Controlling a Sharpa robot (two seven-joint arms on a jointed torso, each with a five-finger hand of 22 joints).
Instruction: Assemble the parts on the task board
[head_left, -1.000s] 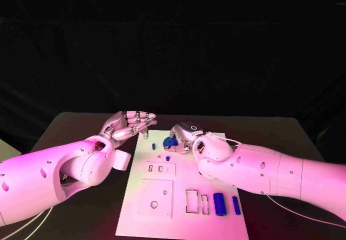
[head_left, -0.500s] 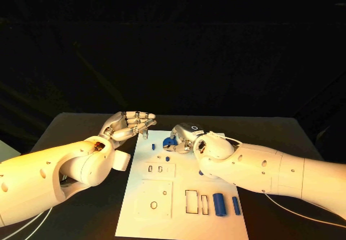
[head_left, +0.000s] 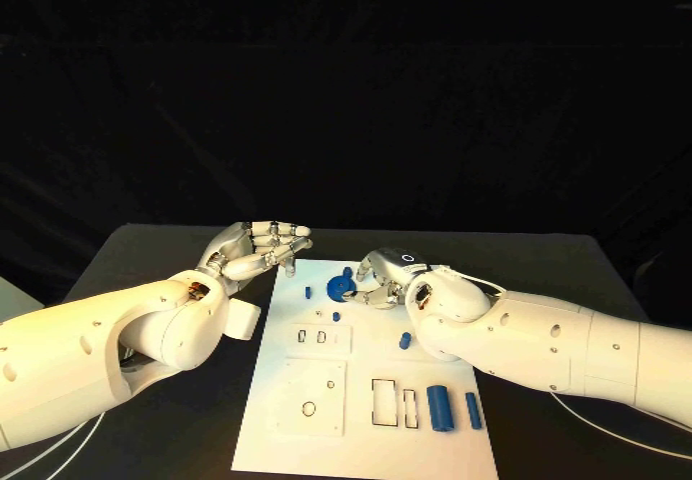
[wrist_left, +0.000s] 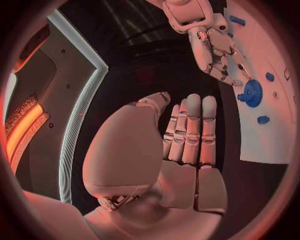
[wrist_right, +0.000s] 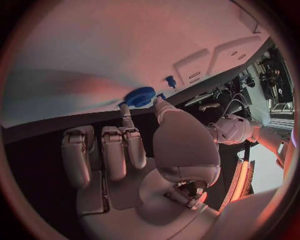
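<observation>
The white task board (head_left: 368, 440) lies in the middle of the black table. A round blue part (head_left: 339, 288) sits at the board's far end. My right hand (head_left: 382, 282) is just right of it, thumb and one fingertip near its rim; the right wrist view shows the round part (wrist_right: 140, 96) between those two tips. My left hand (head_left: 260, 250) hovers off the board's far left corner, palm up, fingers stretched side by side, holding nothing. From the left wrist view, the right hand (wrist_left: 212, 45) reaches down to the round part (wrist_left: 252, 92).
Small blue pegs (head_left: 307, 293) (head_left: 336, 316) stand on the board near the round part, and a short blue piece (head_left: 405, 341) lies mid-board. Two blue cylinders (head_left: 438, 408) (head_left: 472, 410) lie at the near right beside two rectangular slots (head_left: 382, 402). Two square plates (head_left: 313, 395) sit on the left half.
My right hand and arm have drawn back to the right, uncovering the round blue part and the short blue piece mid-board. The left hand has stayed where it was.
</observation>
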